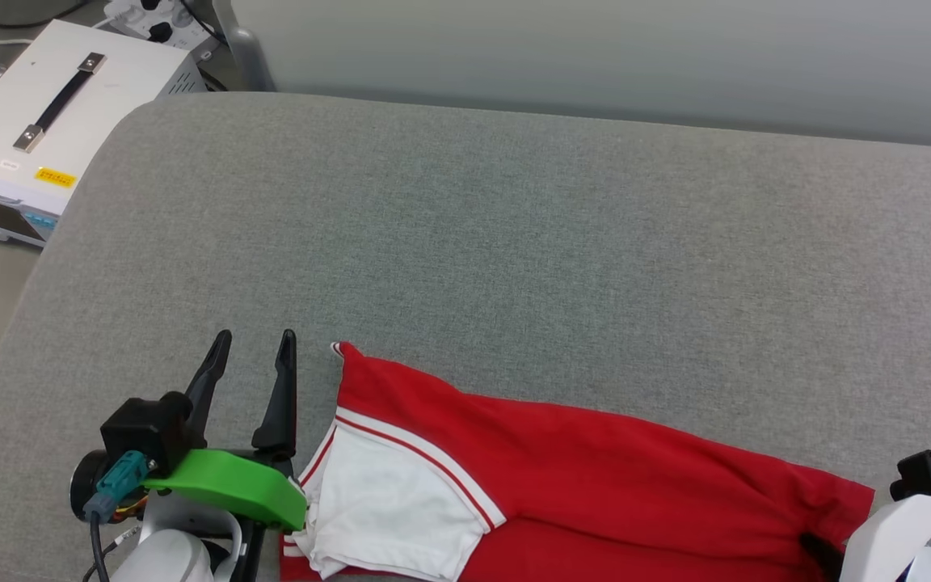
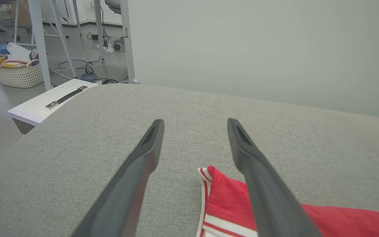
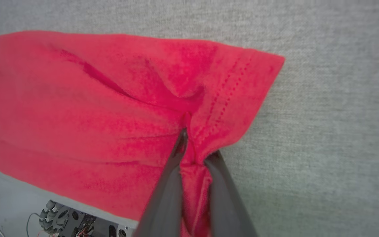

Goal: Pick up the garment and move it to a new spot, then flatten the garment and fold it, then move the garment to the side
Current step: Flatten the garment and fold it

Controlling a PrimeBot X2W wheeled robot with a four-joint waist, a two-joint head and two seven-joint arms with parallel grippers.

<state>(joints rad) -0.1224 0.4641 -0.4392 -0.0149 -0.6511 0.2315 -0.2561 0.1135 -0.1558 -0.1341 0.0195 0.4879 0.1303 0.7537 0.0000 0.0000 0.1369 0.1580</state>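
Finding a white case [image 1: 53, 113] [image 2: 54, 102] with a black carry handle on the floor, up and left of the left tool, just past the rounded corner of the grey upholstered counter [image 1: 514, 242]. Finding a pale laundry basket [image 2: 16, 74] farther off beyond that case.

Holding the left tool [image 1: 256, 335] [image 2: 195, 121] wide open over bare counter, fingers spread apart and gripping nothing.

Seeing the red T-shirt [image 1: 595, 469] [image 2: 225, 197] [image 3: 110, 98] lying just right of that tool and stretching along the counter's near edge across to the right tool. Showing its white sleeve [image 1: 393, 509] with red-white striped trim right beside the left tool's green mount, and a striped corner poking up close to that tool's right fingertip. Draping partly over the near edge in the right wrist view.

Pinching the right tool [image 3: 197, 144] [image 1: 823, 556] closed on a bunched fold of red cloth near the stitched hem corner, fingers nearly together with fabric squeezed between them.
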